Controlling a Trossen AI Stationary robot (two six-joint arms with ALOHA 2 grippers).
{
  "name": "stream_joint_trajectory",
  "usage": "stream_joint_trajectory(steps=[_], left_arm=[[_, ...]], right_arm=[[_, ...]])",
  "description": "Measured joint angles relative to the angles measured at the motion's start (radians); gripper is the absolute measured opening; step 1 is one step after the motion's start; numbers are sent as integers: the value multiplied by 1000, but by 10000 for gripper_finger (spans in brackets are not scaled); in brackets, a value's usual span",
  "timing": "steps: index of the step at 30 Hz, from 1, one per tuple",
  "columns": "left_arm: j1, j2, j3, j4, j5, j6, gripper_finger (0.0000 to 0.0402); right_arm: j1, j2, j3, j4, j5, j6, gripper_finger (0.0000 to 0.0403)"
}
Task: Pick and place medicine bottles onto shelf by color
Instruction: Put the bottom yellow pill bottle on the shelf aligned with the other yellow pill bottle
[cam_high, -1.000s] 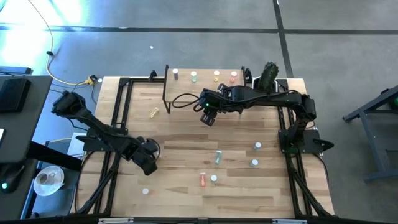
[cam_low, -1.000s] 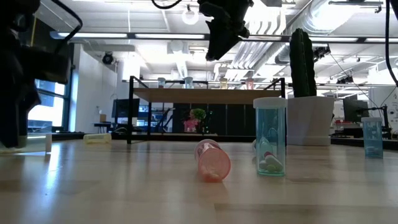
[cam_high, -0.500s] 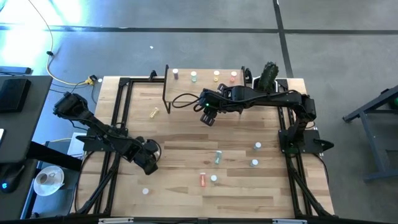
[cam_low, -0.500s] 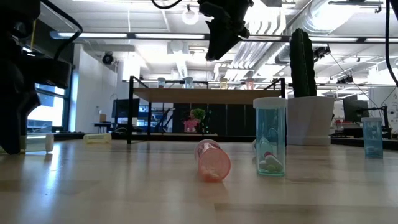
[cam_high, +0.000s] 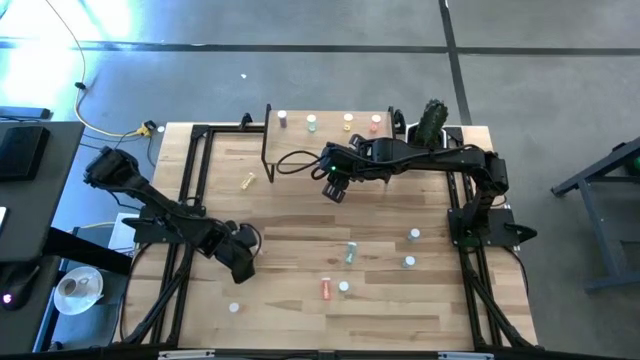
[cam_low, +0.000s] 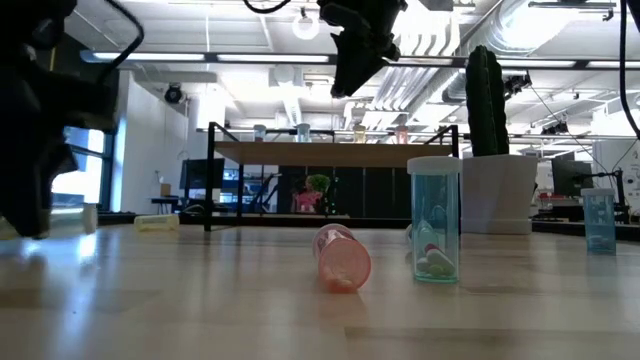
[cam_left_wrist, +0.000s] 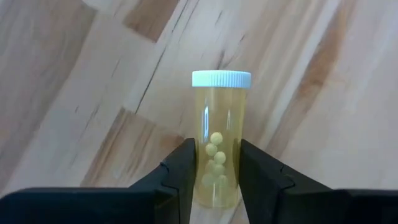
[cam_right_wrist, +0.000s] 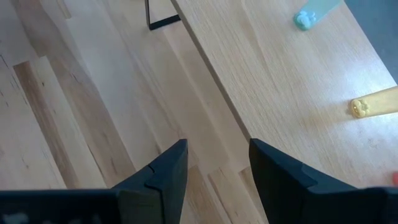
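The left gripper (cam_high: 238, 258) is at the lower left of the high view, near the table's (cam_high: 300, 215) left edge. Its fingers (cam_left_wrist: 186, 174) squeeze a yellow bottle (cam_left_wrist: 219, 140) with a white cap; the bottom of that bottle shows between them. The right gripper (cam_high: 333, 188) hangs in the middle of the high view, just below the shelf (cam_high: 330, 132), with its fingers a little apart and nothing between them.

There is lots of bare wood in the middle of the table.

Four bottles stand in a row on the shelf. One yellow one (cam_high: 247, 181) lies at the left. Five more sit at the lower right: a pink one (cam_low: 341, 258) lying down, a teal one (cam_low: 435, 222) standing, and others too small to tell. A cactus (cam_high: 432, 118) stands at the shelf's right end.
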Motion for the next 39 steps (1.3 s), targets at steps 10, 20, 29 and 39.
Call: stream_joint_trajectory(steps=[10,20,29,39], left_arm=[[112,-82,0,33,-14,187,93],[275,-186,1,227,6,451,94],[419,-196,1,439,95,682,94],[536,-196,1,712,160,898,94]], right_arm=[[0,0,0,7,-1,-16,161],[0,0,0,46,-162,-41,161],[0,-1,129,57,-276,-160,161],[-7,-1,193,68,-447,-323,161]])
